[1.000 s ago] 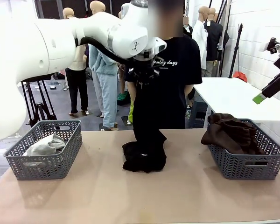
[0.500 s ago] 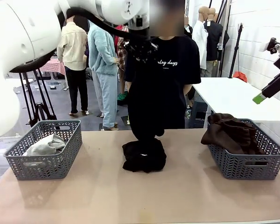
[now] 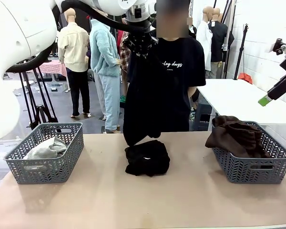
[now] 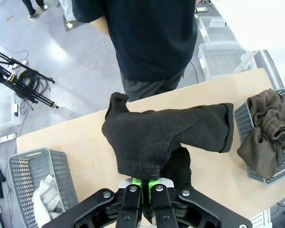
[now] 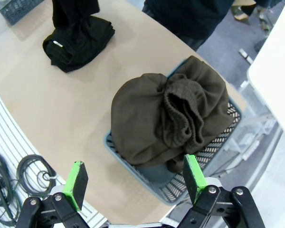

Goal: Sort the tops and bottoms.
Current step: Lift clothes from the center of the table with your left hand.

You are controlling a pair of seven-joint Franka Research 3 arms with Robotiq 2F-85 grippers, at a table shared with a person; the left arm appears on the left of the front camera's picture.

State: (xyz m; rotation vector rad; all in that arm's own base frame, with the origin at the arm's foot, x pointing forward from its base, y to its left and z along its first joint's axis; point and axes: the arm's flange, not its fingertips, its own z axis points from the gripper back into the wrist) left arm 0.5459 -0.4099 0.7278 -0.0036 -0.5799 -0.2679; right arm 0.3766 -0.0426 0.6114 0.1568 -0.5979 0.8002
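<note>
1. Gripping a black garment (image 4: 156, 137) tight in left hand (image 4: 143, 183), dangling just over black pile (image 3: 147, 158) on surface (image 3: 109, 200).
2. Holding right hand (image 5: 135, 179) wide open, empty, right of pile, above brown trousers (image 5: 166, 118).
3. Grey top (image 3: 45, 149) left of pile.

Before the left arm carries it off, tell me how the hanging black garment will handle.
Probably floppy: the black garment hangs long and limp from the left gripper, so it may swing. It looks thick and knitted, so likely not slippery. Its lower end is near the folded black pile and could snag it.
</note>
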